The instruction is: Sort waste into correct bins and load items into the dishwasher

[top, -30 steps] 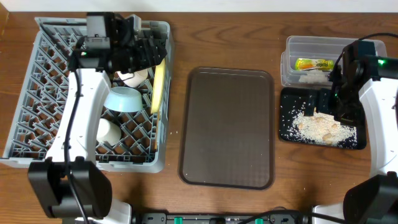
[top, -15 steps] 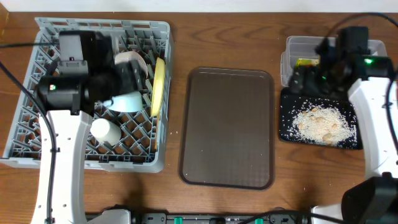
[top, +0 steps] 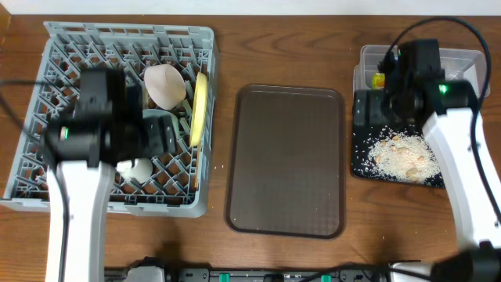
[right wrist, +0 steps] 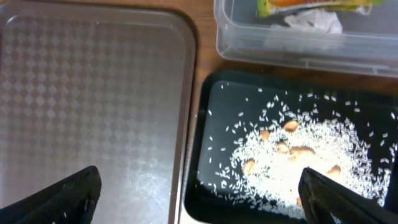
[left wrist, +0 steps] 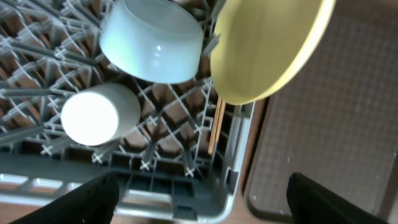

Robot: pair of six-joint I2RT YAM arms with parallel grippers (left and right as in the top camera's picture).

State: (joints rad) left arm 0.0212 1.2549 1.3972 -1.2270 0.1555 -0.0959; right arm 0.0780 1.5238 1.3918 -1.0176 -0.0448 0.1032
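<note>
The grey dishwasher rack (top: 47, 86) holds a white bowl (top: 164, 84), a yellow plate (top: 200, 110) standing on edge and a white cup (top: 141, 168). My left gripper (top: 160, 135) hangs open and empty over the rack's front right part. The left wrist view shows the light blue bowl (left wrist: 152, 40), cup (left wrist: 93, 115), plate (left wrist: 267, 46) and a wooden chopstick (left wrist: 216, 124). The black tray (top: 360, 160) holds rice crumbs (top: 403, 157). The clear tub (right wrist: 298, 46) holds the wrapper (right wrist: 311, 5) and tissue (right wrist: 311, 22). My right gripper (top: 376, 106) is open and empty over the black tray's left edge.
The large brown serving tray (top: 286, 160) lies between the rack and the bins, and shows in the right wrist view (right wrist: 93, 106). A few stray crumbs lie on the wood next to the rack's right side (top: 219, 166).
My left arm has drawn back from the rack's far side toward its front, uncovering the white bowl. My right arm has shifted left over the black tray's back edge.
</note>
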